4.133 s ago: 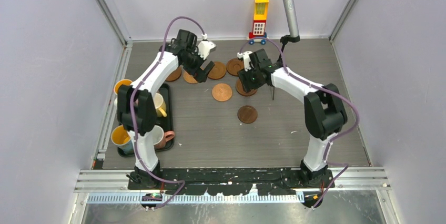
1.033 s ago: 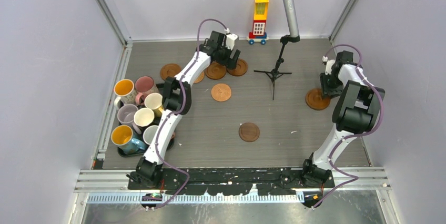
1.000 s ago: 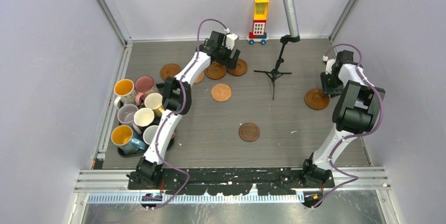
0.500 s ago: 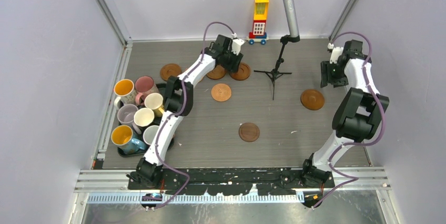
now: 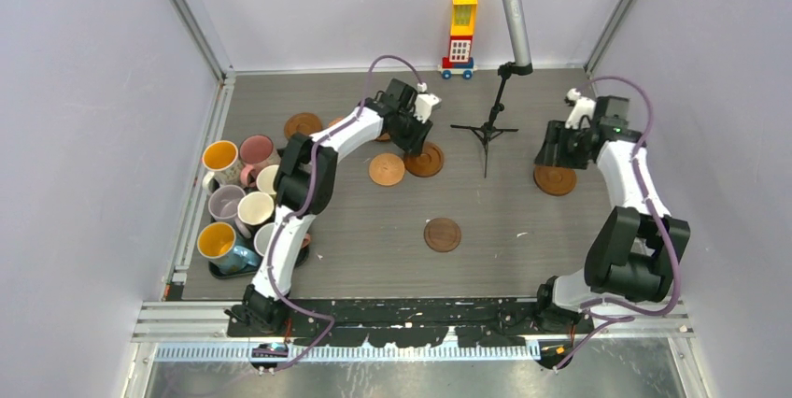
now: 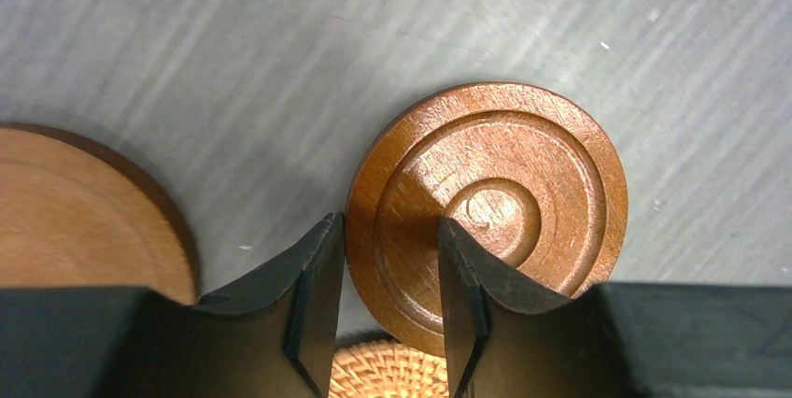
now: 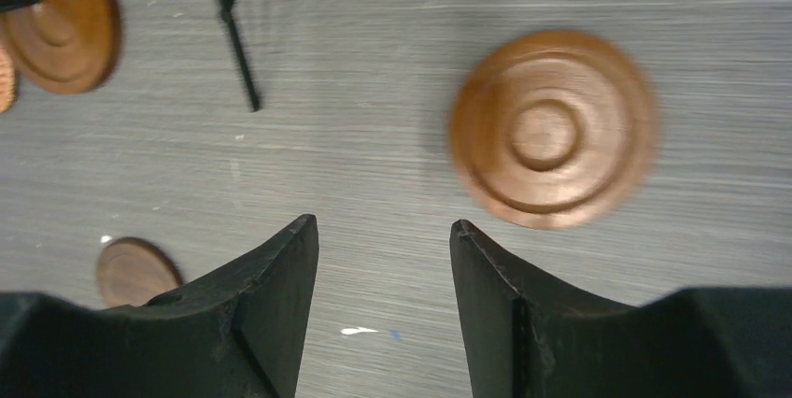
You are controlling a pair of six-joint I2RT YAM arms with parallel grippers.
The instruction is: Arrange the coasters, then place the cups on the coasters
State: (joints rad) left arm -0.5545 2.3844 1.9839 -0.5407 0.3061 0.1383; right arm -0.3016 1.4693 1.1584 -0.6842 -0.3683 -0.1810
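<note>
Grey table [image 5: 523, 248]: scattered coasters [image 5: 442, 234], tray [image 5: 224, 274] at left, microphone stand [image 5: 487, 132], toy [image 5: 460, 38].

Five coasters lie flat in plain view on the bench: a brown coaster [image 5: 304, 125] toward ten o'clock, an orange coaster [image 5: 387, 169] near the middle, a dark coaster [image 5: 442, 234] toward six, and a far coaster [image 5: 555, 179] with concentric grooves alone at three. Just beside the orange one, a glossy ringed coaster [image 6: 504, 197] has its rim pinched in the left end effector [image 6: 388, 230]. The cups [image 5: 227, 202] stand upright, packed together at nine o'clock, two showing orange insides, others pink, lilac and pale.
</note>
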